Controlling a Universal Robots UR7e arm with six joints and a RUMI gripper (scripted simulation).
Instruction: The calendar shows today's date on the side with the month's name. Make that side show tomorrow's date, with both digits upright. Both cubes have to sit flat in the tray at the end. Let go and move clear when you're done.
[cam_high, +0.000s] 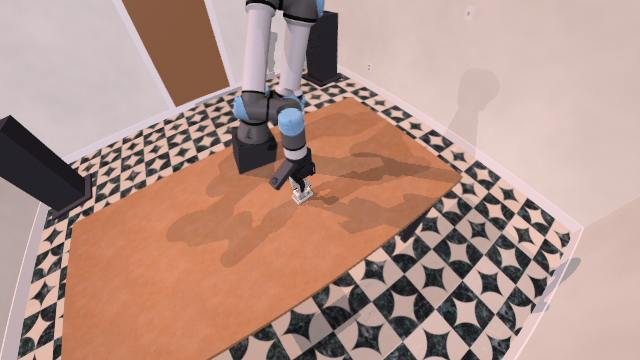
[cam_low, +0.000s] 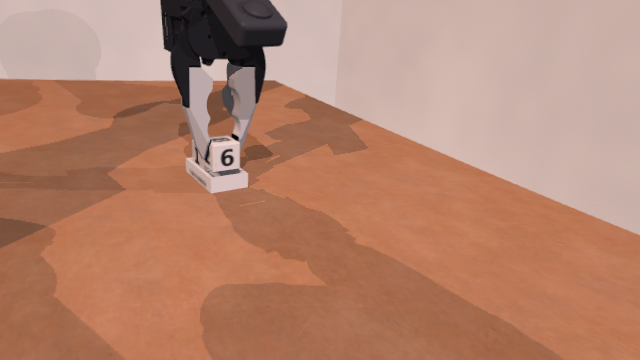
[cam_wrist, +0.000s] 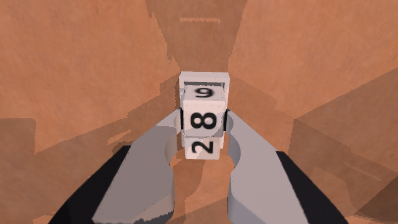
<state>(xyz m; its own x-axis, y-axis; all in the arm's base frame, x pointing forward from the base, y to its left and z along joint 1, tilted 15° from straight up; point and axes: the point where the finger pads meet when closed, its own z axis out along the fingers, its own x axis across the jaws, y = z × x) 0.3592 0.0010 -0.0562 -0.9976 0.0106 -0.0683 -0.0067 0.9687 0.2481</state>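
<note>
The white tray (cam_high: 301, 201) (cam_low: 229, 183) (cam_wrist: 205, 76) stands on the table, with small dark lettering on its long left side in the exterior view. My gripper (cam_low: 222, 148) (cam_wrist: 203, 110) is shut on a white cube (cam_low: 216, 163) (cam_wrist: 204, 106). That cube shows 8 on top, sideways in the wrist view, and an upright 6 on its end face in the exterior view. It is low over or in the tray's near end; I cannot tell if it is fully seated. The other cube (cam_low: 196, 151) (cam_wrist: 214, 153) is beside it, with 2 on top. A finger partly covers the lettered side's digits.
The orange-brown table (cam_high: 165, 300) (cam_low: 450, 250) carries the arm's black base (cam_high: 255, 155) behind the tray. Shadows of the arm fall across the table top. The table's edge runs to the right of the tray in the exterior view.
</note>
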